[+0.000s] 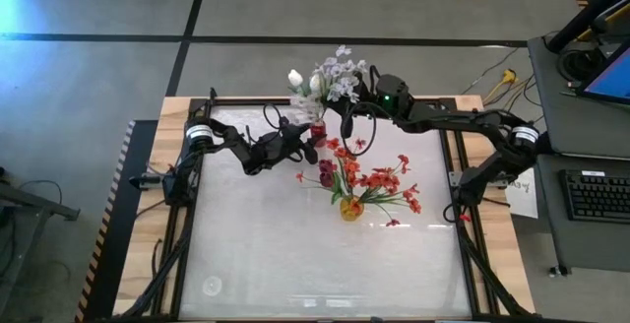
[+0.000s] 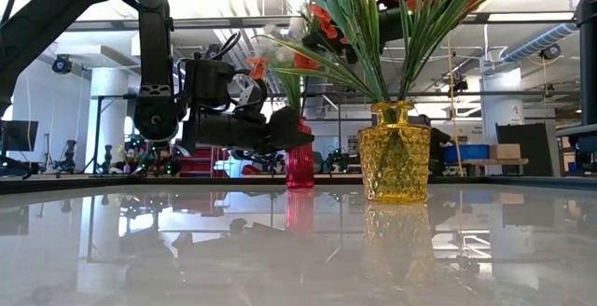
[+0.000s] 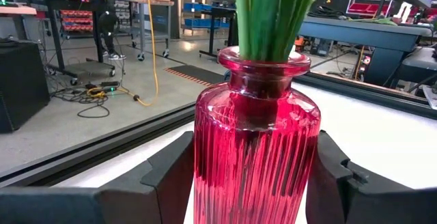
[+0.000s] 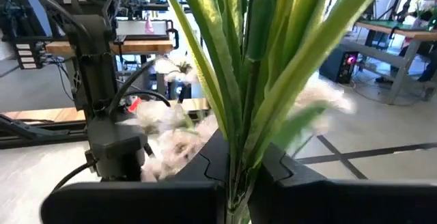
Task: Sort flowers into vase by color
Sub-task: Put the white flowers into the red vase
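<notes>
Far vase: translucent pink-red glass with vertical ribbing, green stems in its neck, white tulips and pale white-lilac blossom sprays on top. Near vase: amber-yellow glass with a faceted diamond texture, holding green leaves, red-orange blossom clusters and dark red tulips. Both arms and the left gripper's fingers are black, the tabletop is glossy white with a light wood border, floor is grey with dark lines.
</notes>
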